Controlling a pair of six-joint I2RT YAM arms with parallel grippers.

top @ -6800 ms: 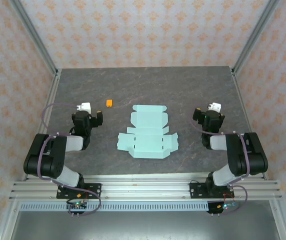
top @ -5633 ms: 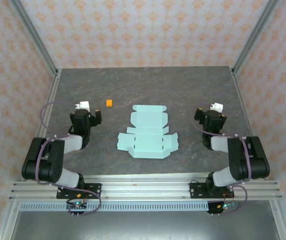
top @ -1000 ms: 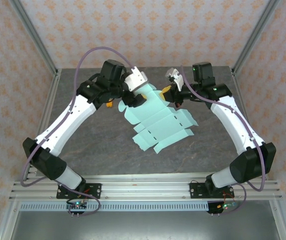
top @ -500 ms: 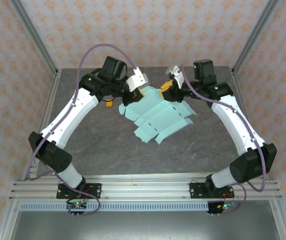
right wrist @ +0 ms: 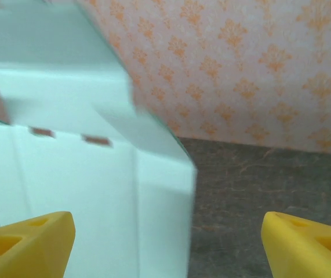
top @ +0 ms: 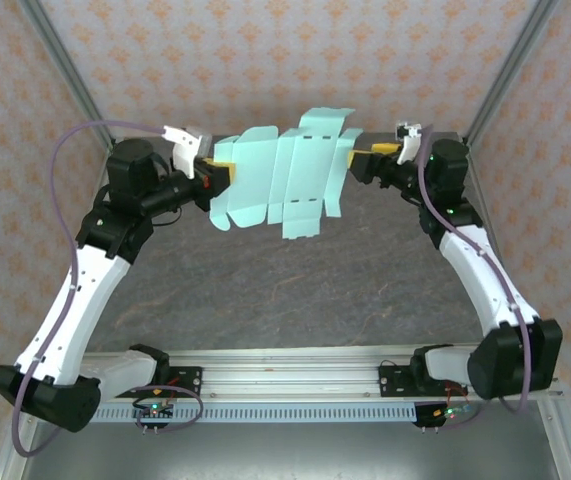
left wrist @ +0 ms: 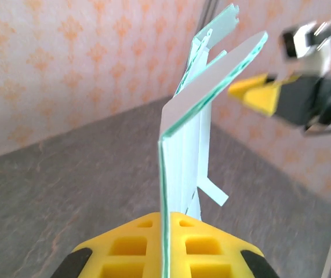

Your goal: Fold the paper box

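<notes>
The paper box [top: 283, 172] is up in the air, an unfolded mint sheet hanging upright well above the far part of the dark stone-look surface [top: 265, 290], its flaps and slots facing the room. It is stretched between the two arms. The left tool [top: 223, 176] has it by the left edge. From the left wrist, the card [left wrist: 184, 133] runs edge-on straight up out of the left tool [left wrist: 164, 234], whose yellow fingers [left wrist: 124, 255] are closed flat against both sides with no gap to see.

The right tool [top: 363, 160] sits just beside the sheet's right edge, at about the same height. I cannot tell whether it touches. From the right wrist, the right tool [right wrist: 166, 223] is spread wide, one yellow finger [right wrist: 26, 240] low at the left and the other far to the right. The card [right wrist: 84, 174] fills the left part of that gap, gripped by neither. The left wrist view also catches that right tool [left wrist: 258, 95], blurred, pointing at the sheet.

Behind everything is the orange-patterned wall [top: 265, 60], and purple cables [top: 85, 130] loop off the arms.
</notes>
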